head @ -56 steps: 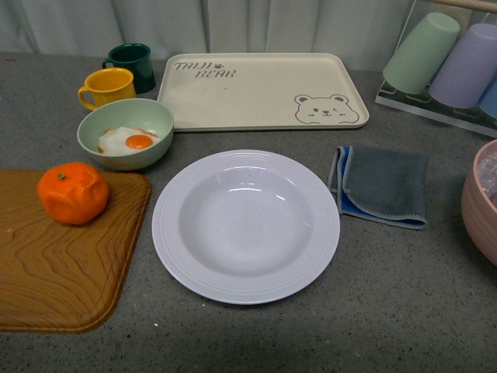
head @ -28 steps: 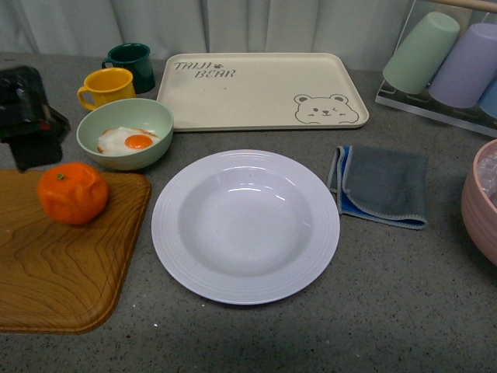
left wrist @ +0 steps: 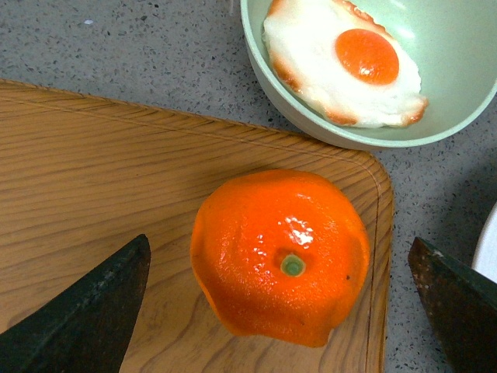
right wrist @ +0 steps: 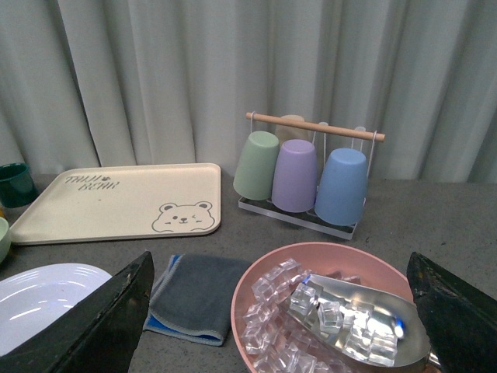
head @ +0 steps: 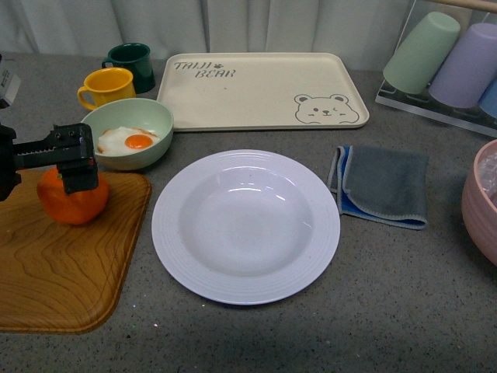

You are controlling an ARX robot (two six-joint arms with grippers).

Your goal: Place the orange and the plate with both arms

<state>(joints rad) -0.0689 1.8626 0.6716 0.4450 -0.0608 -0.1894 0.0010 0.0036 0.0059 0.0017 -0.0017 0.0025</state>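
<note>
The orange (head: 75,200) sits on the far corner of a wooden tray (head: 62,272) at the left. My left gripper (head: 76,162) hangs open just above it, partly hiding its top. In the left wrist view the orange (left wrist: 281,252) lies between the two dark fingers (left wrist: 93,311) of the open left gripper (left wrist: 278,260), with a gap on each side. The white plate (head: 172,249) lies empty in the middle of the table and also shows in the right wrist view (right wrist: 43,299). My right gripper (right wrist: 279,268) is open and empty, on the near side of the pink bowl, and out of the front view.
A pale green bowl (head: 159,144) with a fried egg stands just behind the orange. Behind it are a yellow mug (head: 109,87), a dark green mug (head: 132,64) and a cream bear tray (head: 256,97). A grey-blue cloth (head: 384,186), a pink bowl of ice (right wrist: 252,291) and a cup rack (head: 446,62) are on the right.
My left gripper has come in from the left edge and moved right and down, so it now hangs over the orange. The orange and plate have not moved.
</note>
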